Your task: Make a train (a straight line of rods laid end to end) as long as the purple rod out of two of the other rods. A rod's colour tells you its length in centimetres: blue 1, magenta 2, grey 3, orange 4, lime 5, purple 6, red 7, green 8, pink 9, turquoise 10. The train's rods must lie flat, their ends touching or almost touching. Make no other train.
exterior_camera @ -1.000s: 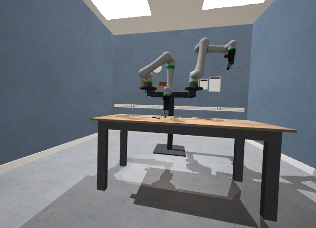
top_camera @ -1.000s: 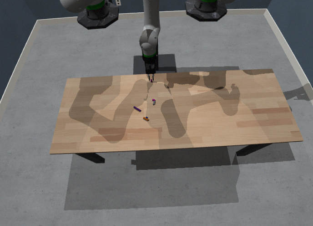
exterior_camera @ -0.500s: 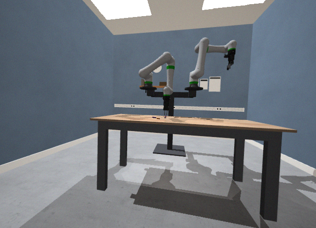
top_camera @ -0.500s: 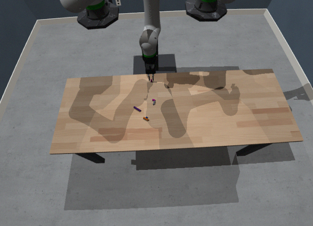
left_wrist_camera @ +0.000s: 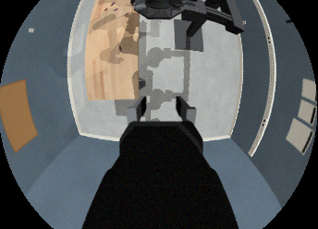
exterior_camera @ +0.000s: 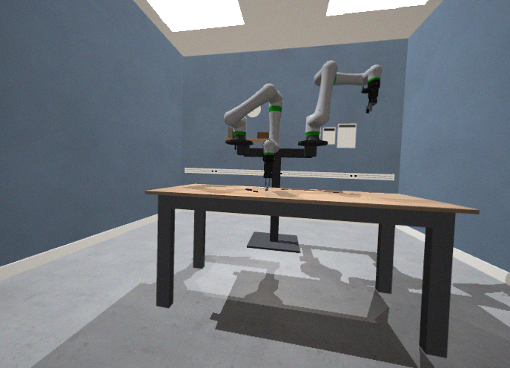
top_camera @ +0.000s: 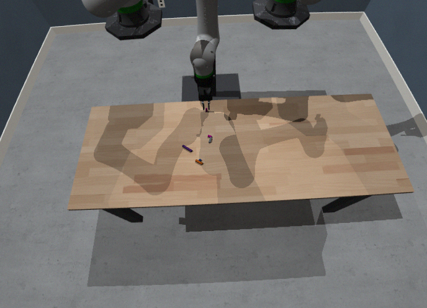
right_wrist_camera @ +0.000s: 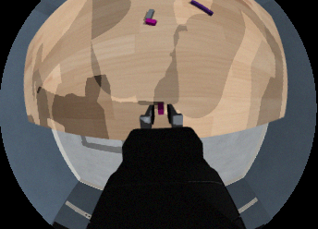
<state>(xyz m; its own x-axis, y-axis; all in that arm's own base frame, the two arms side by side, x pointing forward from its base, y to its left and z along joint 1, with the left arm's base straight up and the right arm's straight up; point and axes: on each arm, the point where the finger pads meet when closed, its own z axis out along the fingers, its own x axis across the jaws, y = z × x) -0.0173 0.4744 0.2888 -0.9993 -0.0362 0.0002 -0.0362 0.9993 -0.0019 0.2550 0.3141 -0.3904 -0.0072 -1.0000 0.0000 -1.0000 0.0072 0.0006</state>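
From the top view's left, shows a purple rod (top_camera: 187,148) (exterior_camera: 248,189) (right_wrist_camera: 201,7) below-left of the right pincer (top_camera: 205,106) (exterior_camera: 267,185) (right_wrist_camera: 160,110), then an orange rod (top_camera: 198,162) (exterior_camera: 255,191) beside a blue rod (top_camera: 200,159). Stands released, straddling a magenta rod (top_camera: 206,110) (right_wrist_camera: 160,108); has another magenta rod (top_camera: 209,136) (right_wrist_camera: 151,22) and a grey rod (top_camera: 210,140) (right_wrist_camera: 150,13) below.
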